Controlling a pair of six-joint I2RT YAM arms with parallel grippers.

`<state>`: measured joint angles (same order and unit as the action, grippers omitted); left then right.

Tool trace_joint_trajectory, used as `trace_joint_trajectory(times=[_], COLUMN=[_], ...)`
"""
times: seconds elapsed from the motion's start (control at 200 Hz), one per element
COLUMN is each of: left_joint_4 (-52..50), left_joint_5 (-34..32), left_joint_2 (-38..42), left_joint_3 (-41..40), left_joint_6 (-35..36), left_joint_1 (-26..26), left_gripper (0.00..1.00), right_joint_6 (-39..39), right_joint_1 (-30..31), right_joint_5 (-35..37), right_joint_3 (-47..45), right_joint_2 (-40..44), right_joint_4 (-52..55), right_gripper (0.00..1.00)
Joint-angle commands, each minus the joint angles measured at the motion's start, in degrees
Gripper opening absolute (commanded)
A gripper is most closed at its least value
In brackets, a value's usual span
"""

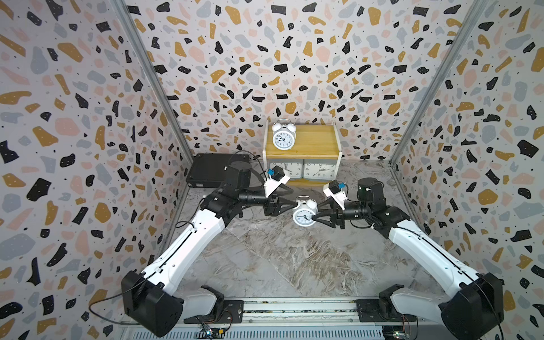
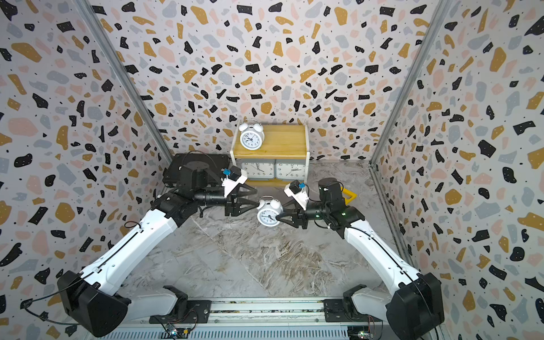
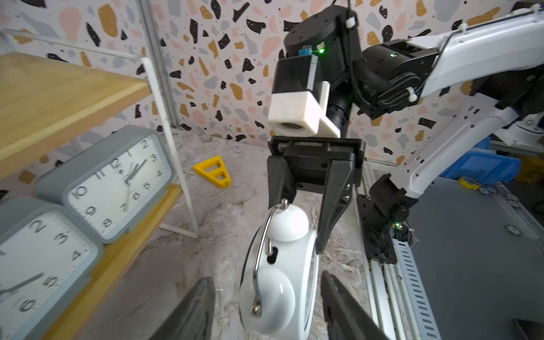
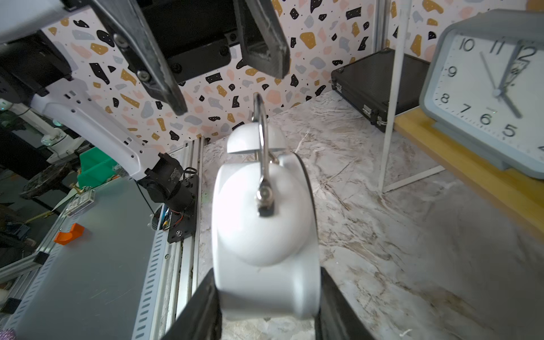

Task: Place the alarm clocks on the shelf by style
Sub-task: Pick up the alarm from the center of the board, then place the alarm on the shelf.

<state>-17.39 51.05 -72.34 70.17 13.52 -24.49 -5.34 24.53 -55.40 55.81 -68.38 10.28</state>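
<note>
Black right gripper, bottom of frame, clamps the white round twin-bell alarm clock at centre, probably to lift it beside its white twin atop the yellowish wooden two-tier shelf; left gripper stands open, holding nothing

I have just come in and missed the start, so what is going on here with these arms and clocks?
The right gripper is shut on a small round clock in front of the shelf. The left gripper stands open at the clock's other side, not gripping it. Another round clock stands on the shelf's top board, and two grey clocks stand side by side on the lower board.
</note>
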Motion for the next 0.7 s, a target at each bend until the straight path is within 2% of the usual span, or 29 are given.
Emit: trace_joint_trajectory(times=[0.0,0.195,0.39,0.546,0.696], left_joint_4=[6.55,11.84,13.06,14.24,14.57], left_joint_5=[-5.47,-10.96,-15.88,-18.74,-19.58], left_joint_2=[2.56,5.24,4.26,2.2,-0.48], left_joint_3=[-2.19,-5.81,-6.47,-5.51,-3.38], left_joint_6=[-4.91,-9.9,-12.36,-12.7,-12.57], left_joint_1=[2.92,7.69,11.31,12.23,12.62], left_gripper=[0.62,0.62,0.63,0.63,0.64], right_joint_6=[2.64,4.2,5.47,5.3,5.87], right_joint_1=[-0.9,-2.11,-3.02,-3.5,-4.88], right_joint_5=[1.76,7.09,11.35,15.5,15.41], right_joint_3=[2.6,5.36,10.31,14.84,20.02], right_joint_2=[3.21,3.26,1.72,-0.23,-3.41], right_joint_4=[-5.94,-7.3,-9.8,-10.02,-10.01], right_gripper=[0.25,0.25,0.25,0.26,0.26])
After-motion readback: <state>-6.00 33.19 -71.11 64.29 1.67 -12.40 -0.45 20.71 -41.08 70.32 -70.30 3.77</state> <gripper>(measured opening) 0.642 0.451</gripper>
